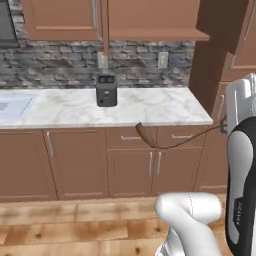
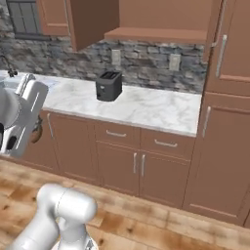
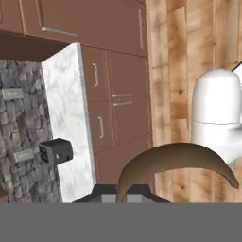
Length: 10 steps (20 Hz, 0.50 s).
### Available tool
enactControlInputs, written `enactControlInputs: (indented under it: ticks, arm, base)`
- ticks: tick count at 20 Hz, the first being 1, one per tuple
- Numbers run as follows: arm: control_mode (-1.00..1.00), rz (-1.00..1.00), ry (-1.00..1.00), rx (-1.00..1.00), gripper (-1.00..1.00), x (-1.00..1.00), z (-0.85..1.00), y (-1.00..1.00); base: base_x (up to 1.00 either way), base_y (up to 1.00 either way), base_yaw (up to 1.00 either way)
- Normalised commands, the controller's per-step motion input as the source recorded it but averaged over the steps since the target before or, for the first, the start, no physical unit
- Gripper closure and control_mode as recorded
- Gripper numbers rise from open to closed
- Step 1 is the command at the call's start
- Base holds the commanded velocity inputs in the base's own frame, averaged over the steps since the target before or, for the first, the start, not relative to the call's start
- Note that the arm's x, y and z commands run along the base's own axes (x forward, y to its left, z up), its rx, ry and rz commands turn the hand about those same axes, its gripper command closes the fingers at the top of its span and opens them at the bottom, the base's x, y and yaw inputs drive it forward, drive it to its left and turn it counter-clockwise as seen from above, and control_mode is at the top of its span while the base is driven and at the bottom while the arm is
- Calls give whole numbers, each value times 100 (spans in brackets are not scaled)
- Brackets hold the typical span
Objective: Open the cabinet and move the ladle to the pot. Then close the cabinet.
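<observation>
Faintly, vertical lettering on arm [image 1: 240, 190] (illegible), ladle [image 1: 150, 138] held

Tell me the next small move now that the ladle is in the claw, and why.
Probably raise the brown round-bowled ladle above the white marble counter edge. The claw is shut on its thin stem, the bowl hangs before the brown drawers below counter height, and the brown wooden wall cabinet door stands open, so carrying comes before closing.

Base views flanking toaster [image 1: 106, 90] counter [image 1: 150, 107]
</observation>
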Motion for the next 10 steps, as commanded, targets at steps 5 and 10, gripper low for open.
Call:
enactControlInputs:
  ticks: [5, 10]
  arm:
    - [100, 0, 0, 0, 100, 0, 0, 0]
    - [100, 0, 0, 0, 100, 0, 0, 0]
  base:
    - [0, -3, 95]
    - [0, 0, 100]
